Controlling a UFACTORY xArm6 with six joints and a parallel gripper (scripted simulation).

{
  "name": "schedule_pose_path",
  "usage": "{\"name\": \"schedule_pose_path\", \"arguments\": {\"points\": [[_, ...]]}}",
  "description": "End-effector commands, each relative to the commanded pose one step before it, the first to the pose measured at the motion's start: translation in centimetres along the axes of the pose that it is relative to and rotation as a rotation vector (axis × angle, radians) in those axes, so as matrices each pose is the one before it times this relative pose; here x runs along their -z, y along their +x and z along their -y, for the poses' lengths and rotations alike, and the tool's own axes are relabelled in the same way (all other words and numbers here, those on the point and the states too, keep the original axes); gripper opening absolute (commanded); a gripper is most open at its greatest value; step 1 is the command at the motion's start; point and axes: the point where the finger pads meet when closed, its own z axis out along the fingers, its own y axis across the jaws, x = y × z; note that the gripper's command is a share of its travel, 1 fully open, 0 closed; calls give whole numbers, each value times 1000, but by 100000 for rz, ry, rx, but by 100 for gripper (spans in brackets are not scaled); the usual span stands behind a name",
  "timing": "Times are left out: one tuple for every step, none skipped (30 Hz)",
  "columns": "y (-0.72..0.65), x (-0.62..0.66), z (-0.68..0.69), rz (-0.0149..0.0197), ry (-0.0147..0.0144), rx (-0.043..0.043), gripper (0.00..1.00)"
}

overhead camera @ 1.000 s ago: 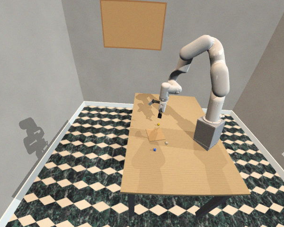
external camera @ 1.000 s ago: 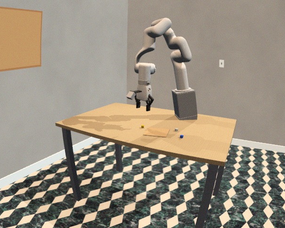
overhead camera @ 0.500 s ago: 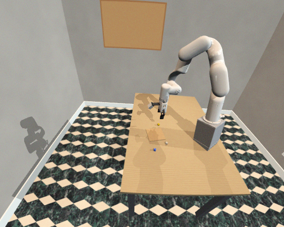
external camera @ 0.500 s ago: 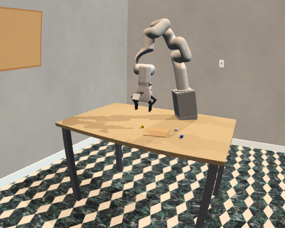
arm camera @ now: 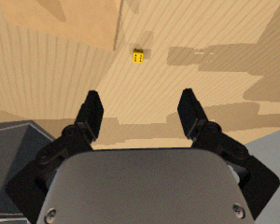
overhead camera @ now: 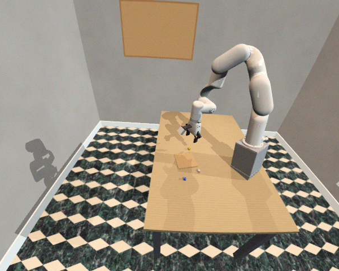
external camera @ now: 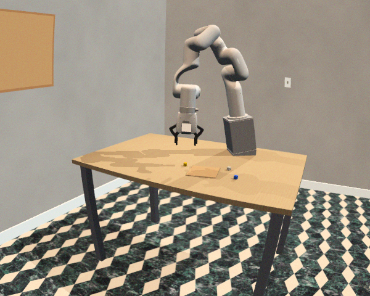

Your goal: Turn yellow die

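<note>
Here we hold our gripper (arm camera: 141,111) wide open and empty, high above the table (external camera: 147,178). The yellow die (arm camera: 138,56) lies at twelve o'clock beyond the jaws in the wrist view, just off the mat (arm camera: 61,21).
</note>
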Motion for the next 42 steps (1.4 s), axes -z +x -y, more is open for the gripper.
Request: {"name": "schedule_pose_path", "arguments": {"points": [[94,-191,-81,-293,3101,17059,100],[3,-41,5,-6,6,2471,100],[5,-59,7,-9,9,3536,100],[4,-50,6,-8,8,3017,100],[0,0,0,0,0,0,100],[0,0,0,0,0,0,100],[4,-42,5,-7,7,2500,100],[13,-144,19,-29,23,8609,100],[0,-5,1,-1,1,278,100],[7,-66,9,-16,11,3936,100],[5,-46,6,-12,7,2746,100],[4,-34,5,-9,5,2004,100],[8,-66,9,-19,11,3962,100],[6,-52,7,-16,8,3087,100],[3,-24,3,-7,4,1403,100],[10,-77,11,-26,12,4604,100],[7,-49,7,-17,7,2909,100],[2,-11,2,-4,2,671,100],[13,-87,12,-33,12,5176,100],[7,-46,6,-18,6,2711,100],[8,-52,7,-21,6,3072,100],[0,0,0,0,0,0,100],[0,0,0,0,0,0,100],[13,-76,10,-33,8,4490,100],[20,-112,15,-51,10,6647,100],[2,-10,1,-5,1,563,100],[13,-67,9,-32,4,3952,100],[9,-47,6,-24,2,2793,100],[0,-2,0,-1,0,90,100],[21,-101,13,-52,3,5935,100],[2,-9,1,-5,0,503,100],[19,-88,11,-48,0,5176,100],[3,-14,2,-8,0,847,100],[19,-80,9,-46,-3,4719,100],[4,-15,2,-9,-1,874,100],[20,-83,9,-49,-6,4908,100],[1,-4,0,-2,0,241,100],[20,-80,8,-49,-8,4698,100],[0,0,0,0,0,0,100],[0,0,0,0,0,0,100],[19,-72,7,-45,-9,4243,100],[18,-65,6,-41,-10,3786,100]]}}
